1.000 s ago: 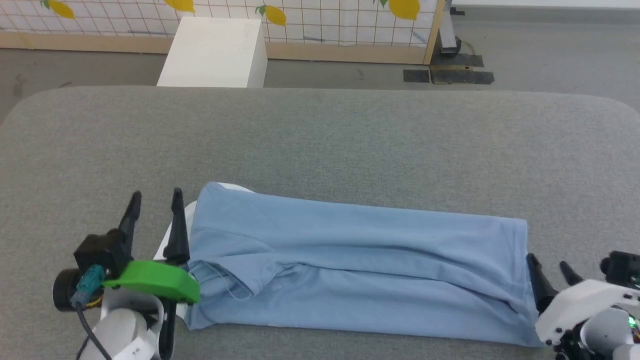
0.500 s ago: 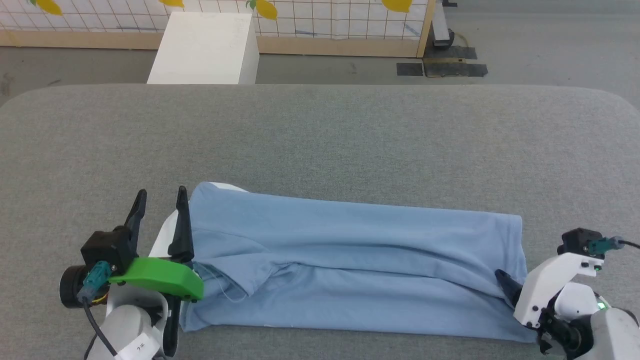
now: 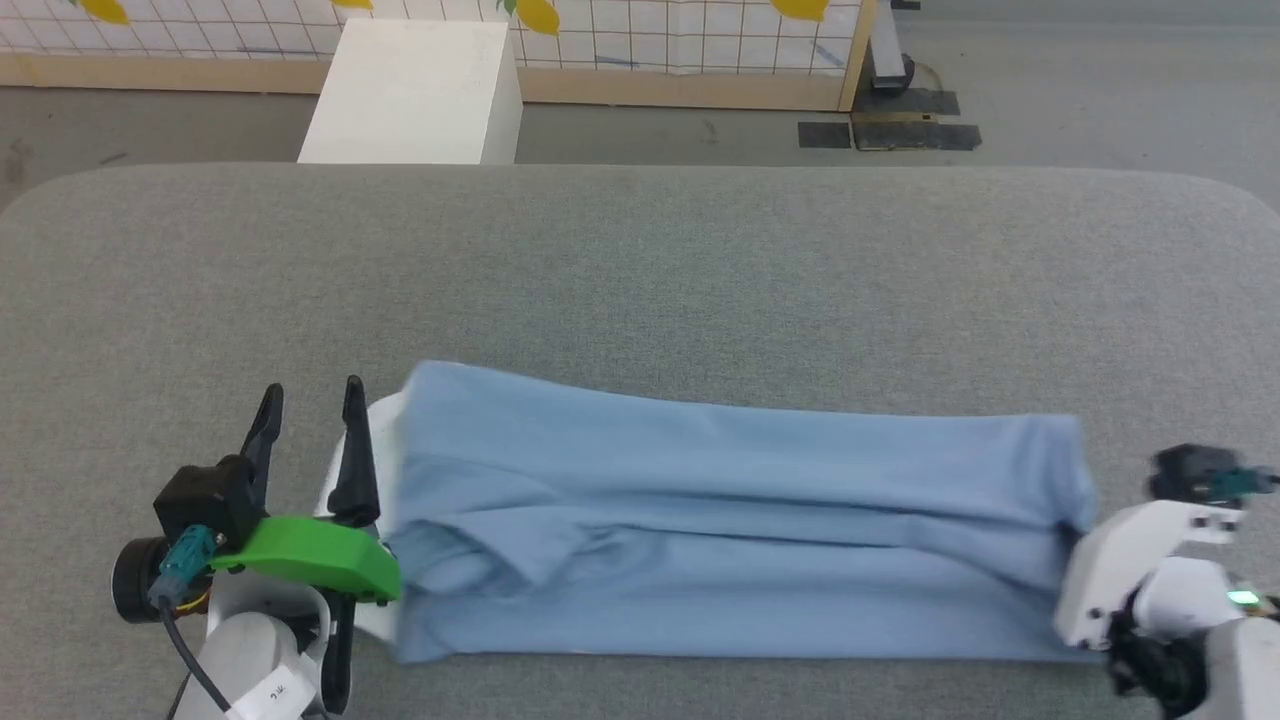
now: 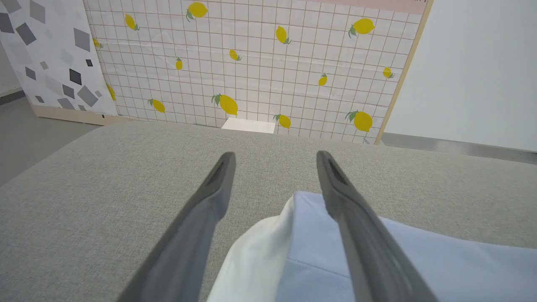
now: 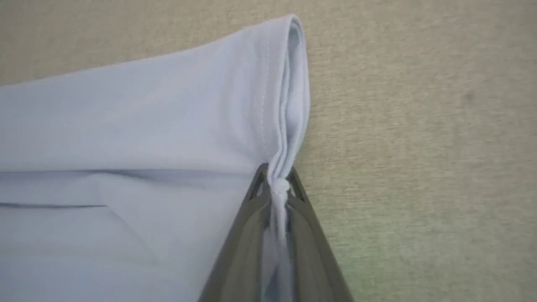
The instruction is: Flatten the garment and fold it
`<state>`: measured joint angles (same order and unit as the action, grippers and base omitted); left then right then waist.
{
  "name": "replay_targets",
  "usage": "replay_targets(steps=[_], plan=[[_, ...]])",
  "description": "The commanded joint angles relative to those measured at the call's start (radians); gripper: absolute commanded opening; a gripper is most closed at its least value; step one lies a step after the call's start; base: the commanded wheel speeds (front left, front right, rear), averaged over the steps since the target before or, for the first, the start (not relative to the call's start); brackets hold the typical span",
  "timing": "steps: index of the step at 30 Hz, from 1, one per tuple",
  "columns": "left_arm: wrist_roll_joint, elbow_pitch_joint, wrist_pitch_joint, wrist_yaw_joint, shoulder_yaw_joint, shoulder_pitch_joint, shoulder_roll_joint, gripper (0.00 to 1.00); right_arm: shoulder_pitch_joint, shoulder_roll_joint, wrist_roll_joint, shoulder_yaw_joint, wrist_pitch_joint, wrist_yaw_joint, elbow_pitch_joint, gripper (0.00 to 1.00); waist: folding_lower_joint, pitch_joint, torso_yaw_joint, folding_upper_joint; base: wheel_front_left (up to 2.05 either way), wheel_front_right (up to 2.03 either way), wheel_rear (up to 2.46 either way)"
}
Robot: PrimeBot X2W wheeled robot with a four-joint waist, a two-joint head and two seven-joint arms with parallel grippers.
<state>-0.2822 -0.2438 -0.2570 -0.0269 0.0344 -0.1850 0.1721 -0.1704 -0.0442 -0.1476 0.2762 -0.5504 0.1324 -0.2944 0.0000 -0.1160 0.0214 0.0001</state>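
Note:
The light blue T-shirt (image 3: 740, 530) lies folded into a long strip across the near part of the grey table (image 3: 640, 270), with a white section (image 4: 251, 260) showing at its left end. My left gripper (image 3: 310, 420) stands open at that left end; in the left wrist view its fingers (image 4: 348, 218) straddle the white edge without pinching it. My right gripper (image 5: 275, 178) is shut on the shirt's right hem (image 5: 289, 105), cloth bunched between the fingertips. In the head view the right gripper's fingers are mostly hidden by its white wrist (image 3: 1130, 570).
A white box (image 3: 410, 90) stands on the floor beyond the table's far edge, in front of a lemon-patterned tiled panel (image 4: 251, 63). Bare grey table surface stretches behind the shirt and to both sides.
My right gripper went in under the shirt's right hem, shut on it and drew it rightward; the strip now lies straighter. The left gripper stayed open in place.

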Motion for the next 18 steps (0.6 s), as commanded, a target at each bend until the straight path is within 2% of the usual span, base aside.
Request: replay_targets(steps=[1, 5, 11, 15, 18], plan=[[0.007, 0.0, -0.005, -0.006, -0.006, -0.005, -0.007, 1.0, 0.009, -0.006, 0.041, 0.037, 0.015, -0.002, 0.022, 0.0, 0.0, -0.001, 0.001, -0.0001, 0.0, 0.0, 0.0], [0.014, 0.001, -0.005, -0.014, -0.018, -0.004, -0.014, 1.0, 0.003, -0.017, 0.164, 0.154, 0.04, -0.002, 0.068, 0.0, 0.0, -0.007, 0.003, -0.0001, 0.0, 0.0, 0.0], [0.025, 0.004, -0.005, -0.024, -0.034, -0.007, -0.024, 1.0, -0.026, -0.107, 0.276, 0.256, 0.104, -0.002, 0.042, 0.0, 0.0, -0.023, 0.004, -0.0001, 0.0, 0.0, 0.0], [0.034, 0.0, -0.005, -0.032, -0.042, -0.01, -0.029, 1.0, -0.04, -0.139, 0.295, 0.258, 0.118, -0.002, 0.019, 0.0, 0.0, -0.03, 0.004, -0.0001, 0.0, 0.0, 0.0], [0.038, -0.004, -0.005, -0.038, -0.047, -0.011, -0.035, 1.0, -0.03, -0.146, 0.273, 0.211, 0.096, -0.002, 0.028, 0.0, 0.0, -0.029, 0.008, -0.0001, 0.0, 0.0, 0.0]])
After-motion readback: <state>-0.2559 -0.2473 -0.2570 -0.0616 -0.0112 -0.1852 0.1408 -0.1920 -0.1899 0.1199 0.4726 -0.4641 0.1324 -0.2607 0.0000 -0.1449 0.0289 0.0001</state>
